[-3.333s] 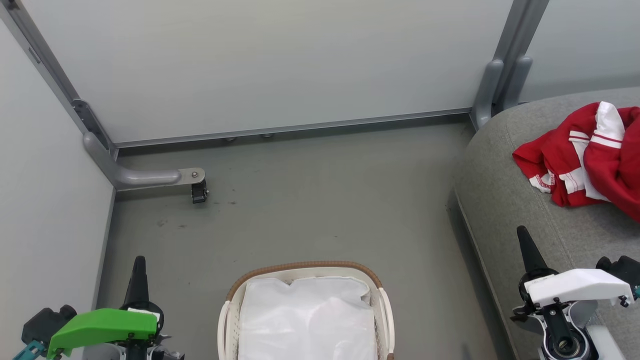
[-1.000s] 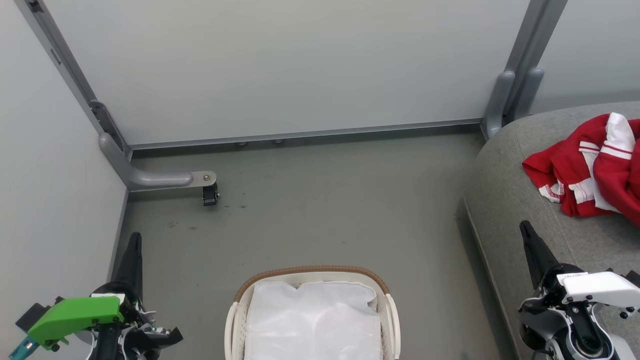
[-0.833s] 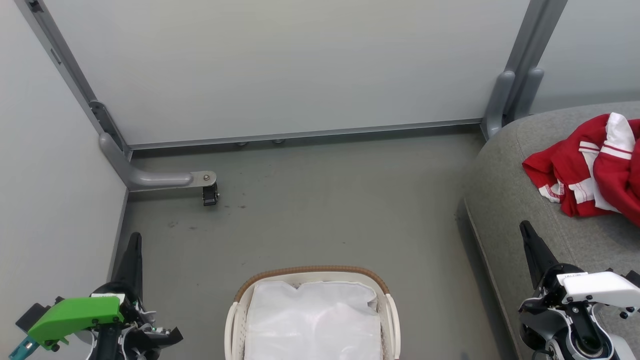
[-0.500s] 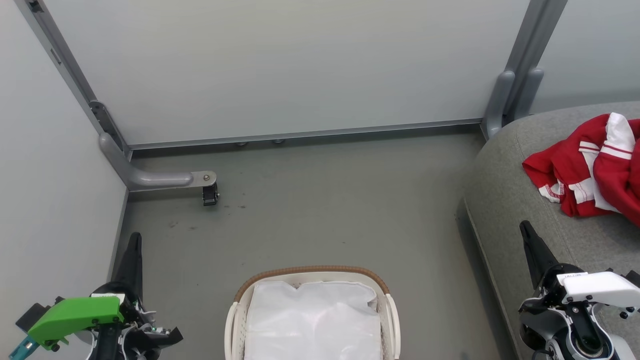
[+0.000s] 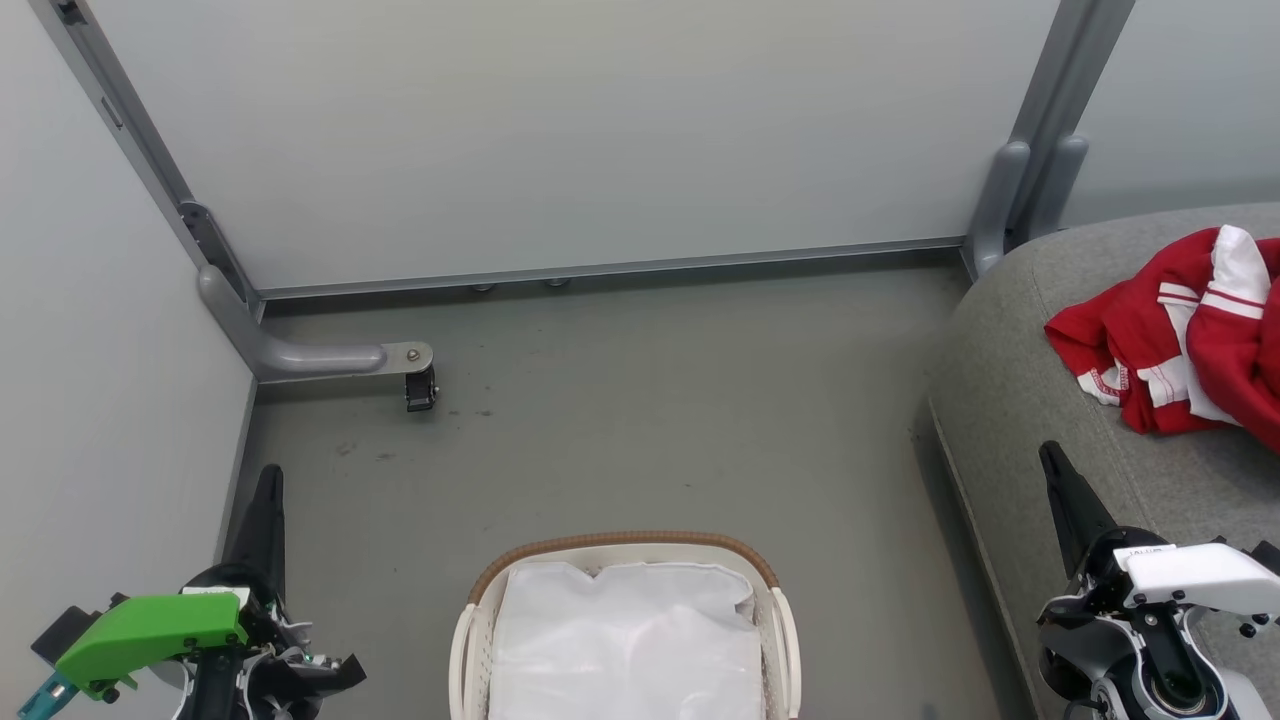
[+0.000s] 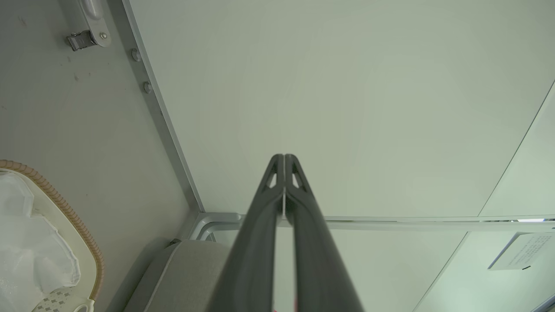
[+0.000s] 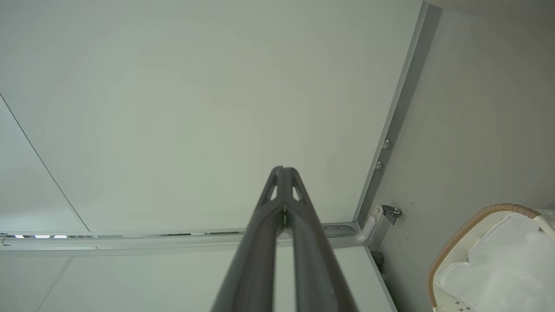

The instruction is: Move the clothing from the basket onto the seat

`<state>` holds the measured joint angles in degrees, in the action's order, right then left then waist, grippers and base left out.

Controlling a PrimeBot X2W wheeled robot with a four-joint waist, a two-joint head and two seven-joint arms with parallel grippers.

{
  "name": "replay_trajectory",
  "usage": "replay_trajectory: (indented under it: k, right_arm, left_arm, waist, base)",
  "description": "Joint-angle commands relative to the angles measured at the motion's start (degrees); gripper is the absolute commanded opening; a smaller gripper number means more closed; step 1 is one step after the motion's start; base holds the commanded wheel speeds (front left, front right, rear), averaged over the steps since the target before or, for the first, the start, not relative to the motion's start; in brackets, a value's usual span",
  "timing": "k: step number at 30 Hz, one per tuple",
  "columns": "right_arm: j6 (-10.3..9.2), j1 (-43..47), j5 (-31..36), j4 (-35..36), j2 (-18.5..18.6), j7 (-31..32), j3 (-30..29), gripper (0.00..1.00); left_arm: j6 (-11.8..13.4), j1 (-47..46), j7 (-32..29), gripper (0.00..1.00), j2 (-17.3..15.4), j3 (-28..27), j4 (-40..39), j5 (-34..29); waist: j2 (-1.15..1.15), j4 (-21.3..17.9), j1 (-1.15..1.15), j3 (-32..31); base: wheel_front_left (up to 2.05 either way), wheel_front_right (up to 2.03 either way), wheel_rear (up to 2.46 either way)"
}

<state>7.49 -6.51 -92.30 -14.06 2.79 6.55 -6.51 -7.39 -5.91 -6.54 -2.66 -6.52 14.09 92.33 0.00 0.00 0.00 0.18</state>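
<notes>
The left gripper (image 5: 268, 492), long dark fingers under a green cover, sits at the lower left of the head view. It points up the frame with its jaws pressed together on nothing, and the tips meet in its own wrist view (image 6: 284, 159).

Just right of it, on the grey floor (image 5: 640, 420), stands the small oval cream-white plastic basket with a brown woven rim (image 5: 620, 541). Inside lies the plain white cloth liner (image 5: 625, 640), with no red fabric to be seen.

Further right, the right gripper (image 5: 1052, 468) is likewise shut and empty. It hangs over the near edge of the large light grey upholstered seat (image 5: 1010, 400).

The bright red, white-striped clothing (image 5: 1130, 340) lies heaped on that seat. It is up and to the right of the right gripper's fingers, near them but apart, and its long axis runs off the frame's right edge.

The right arm is plainly the nearer one. The transfer has yet to start.
</notes>
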Motion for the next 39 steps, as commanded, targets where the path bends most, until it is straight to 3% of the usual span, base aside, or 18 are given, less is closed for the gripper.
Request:
replay_trajectory:
  k: [1,39]
  right_arm:
    - [0.00,0.6,-0.2,0.2,0.1,0.2,-0.2,0.00]
    - [0.00,0.6,-0.2,0.2,0.1,0.2,-0.1,0.00]
  left_arm:
    - [-0.2,-0.6,-0.2,0.00,-0.4,-0.1,-0.1,0.2]
    - [-0.2,-0.6,-0.2,0.00,-0.4,-0.1,-0.1,0.2]
  waist:
    - [0.00,0.0,0.00,0.0]
    - [0.00,0.0,0.00,0.0]
  base:
    - [0.00,0.00,0.00]
    - [0.00,0.00,0.00]
